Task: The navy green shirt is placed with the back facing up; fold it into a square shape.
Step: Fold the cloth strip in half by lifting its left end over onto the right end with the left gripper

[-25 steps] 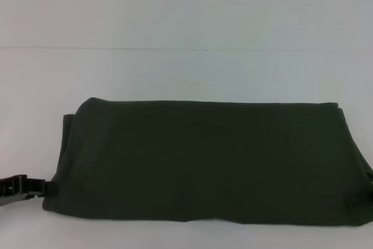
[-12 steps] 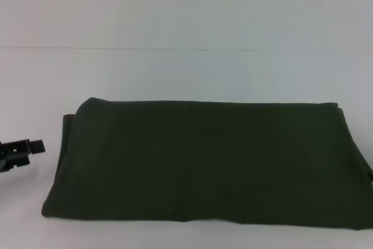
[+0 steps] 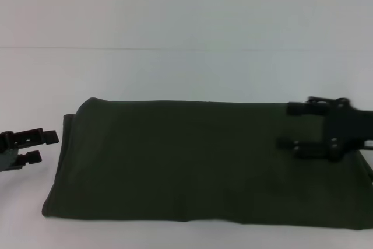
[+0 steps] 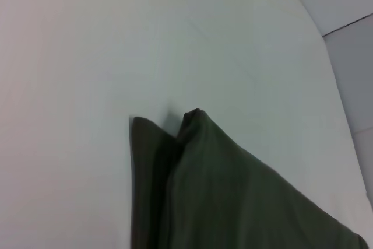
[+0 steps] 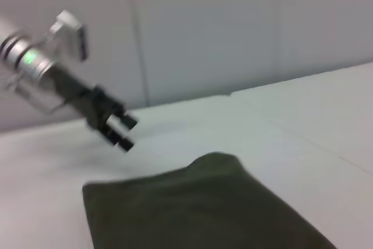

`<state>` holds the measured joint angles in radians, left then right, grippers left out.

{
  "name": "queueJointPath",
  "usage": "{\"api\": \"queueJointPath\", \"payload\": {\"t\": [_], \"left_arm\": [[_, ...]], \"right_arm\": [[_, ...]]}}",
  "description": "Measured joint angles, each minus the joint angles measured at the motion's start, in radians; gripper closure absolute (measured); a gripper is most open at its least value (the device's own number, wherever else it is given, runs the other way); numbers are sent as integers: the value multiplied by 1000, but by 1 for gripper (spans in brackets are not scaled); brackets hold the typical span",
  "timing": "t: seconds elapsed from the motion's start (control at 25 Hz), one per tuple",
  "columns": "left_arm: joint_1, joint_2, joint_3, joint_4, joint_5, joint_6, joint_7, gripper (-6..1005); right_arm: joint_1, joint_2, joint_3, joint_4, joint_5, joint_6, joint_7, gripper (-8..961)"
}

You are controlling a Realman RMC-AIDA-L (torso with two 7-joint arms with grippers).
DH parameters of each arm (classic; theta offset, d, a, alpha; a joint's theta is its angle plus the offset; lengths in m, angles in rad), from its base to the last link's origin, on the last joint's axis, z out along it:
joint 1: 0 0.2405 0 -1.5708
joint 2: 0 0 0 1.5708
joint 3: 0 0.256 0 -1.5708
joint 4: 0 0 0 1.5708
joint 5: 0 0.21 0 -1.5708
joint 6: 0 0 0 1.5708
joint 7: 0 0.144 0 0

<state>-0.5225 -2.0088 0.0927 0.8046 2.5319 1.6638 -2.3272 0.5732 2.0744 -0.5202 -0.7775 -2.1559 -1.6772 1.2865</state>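
The navy green shirt lies folded into a wide rectangle on the white table, plain side up. Its layered corner shows in the left wrist view, and one end shows in the right wrist view. My left gripper stands open just off the shirt's left edge, apart from the cloth and holding nothing. It also appears farther off in the right wrist view. My right gripper is open over the right part of the shirt, its fingers pointing left with nothing between them.
The white table stretches beyond the shirt to a pale wall behind. The shirt's right end runs to the picture's edge in the head view. A strip of bare table lies at the near left corner.
My left gripper has left the shirt's near left corner, moved farther back, and now stands open. My right gripper has come into view over the shirt's right part. The shirt has not shifted.
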Motion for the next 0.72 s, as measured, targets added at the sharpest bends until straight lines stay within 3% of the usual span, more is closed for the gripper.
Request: {"api": "queueJointPath", "payload": {"t": [0.08,0.28,0.72], "left_arm": [[-5,1,22,-4,5,-14,-18,157],[-24,1,87,-2,35,-87,-52,157],[-64,4,180,-10,35,-154,-51,156]], "right_arm": [[5,19,-63,16,4,45,-78,112],[30,22,-192,93,17,118,-145,113],[20,21,-224,149,48,156,-172,113]]}}
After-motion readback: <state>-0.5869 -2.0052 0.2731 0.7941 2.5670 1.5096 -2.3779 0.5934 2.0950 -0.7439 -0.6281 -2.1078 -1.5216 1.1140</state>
